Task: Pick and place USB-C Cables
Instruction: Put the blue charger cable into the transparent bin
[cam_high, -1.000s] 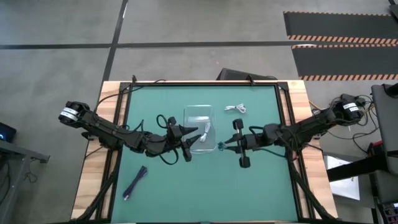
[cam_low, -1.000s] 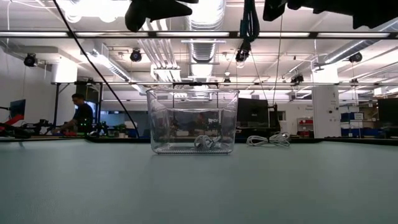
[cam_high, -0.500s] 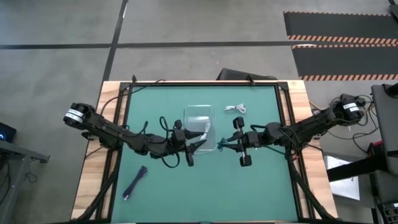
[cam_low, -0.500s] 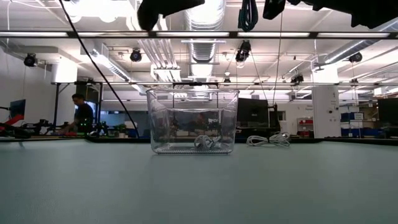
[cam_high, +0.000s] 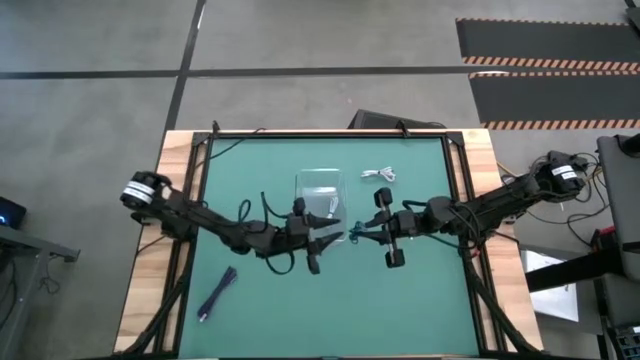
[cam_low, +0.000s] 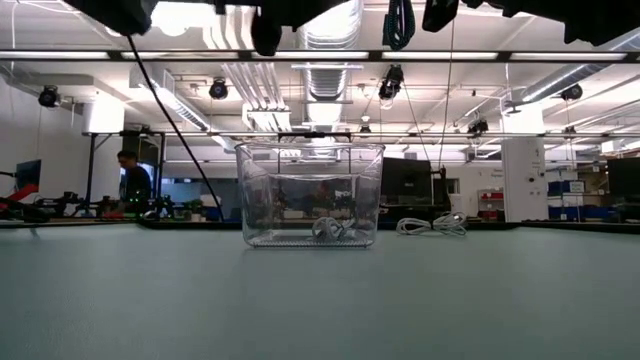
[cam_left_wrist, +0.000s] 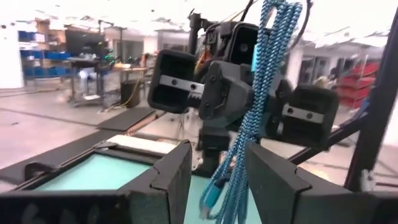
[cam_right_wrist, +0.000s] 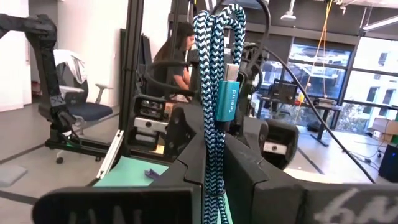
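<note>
My right gripper (cam_high: 364, 234) (cam_right_wrist: 214, 152) hovers just right of the clear tray (cam_high: 305, 185), shut on the teal-blue cable bundle (cam_high: 354, 237) (cam_right_wrist: 214, 74) (cam_low: 398, 24). My left gripper (cam_high: 336, 239) (cam_left_wrist: 217, 152) faces it, open, with one finger on each side of the bundle's lower part (cam_left_wrist: 231, 177); whether they touch it I cannot tell. One white cable (cam_high: 331, 211) (cam_low: 328, 229) lies on the tray floor. The other white cable (cam_high: 378, 175) (cam_low: 432, 226) lies on the mat beyond the right gripper. The dark purple cable (cam_high: 217, 292) lies on the mat near the left front. My right gripper pinches the teal-blue bundle near its middle (cam_right_wrist: 211, 134) between its two fingers, which come level from the table's right and lie across the bundle. The bundle stands roughly upright in the hold, looped end (cam_right_wrist: 217, 15) above the fingers, lower end (cam_low: 398, 42) hanging, lifted clear.
The tray's walls (cam_low: 310, 195) stand well below both grippers. Black arm wires (cam_high: 265, 215) loop over the mat beside the left arm. A wooden frame (cam_high: 180, 240) borders the green mat. People sit in the room behind (cam_low: 133, 185) (cam_right_wrist: 177, 59).
My left gripper has moved toward the table's right, across the near edge of the tray, up to the right gripper and the teal-blue bundle. My right gripper has risen slightly with the bundle, then held still. Everything on the table has stayed put.
</note>
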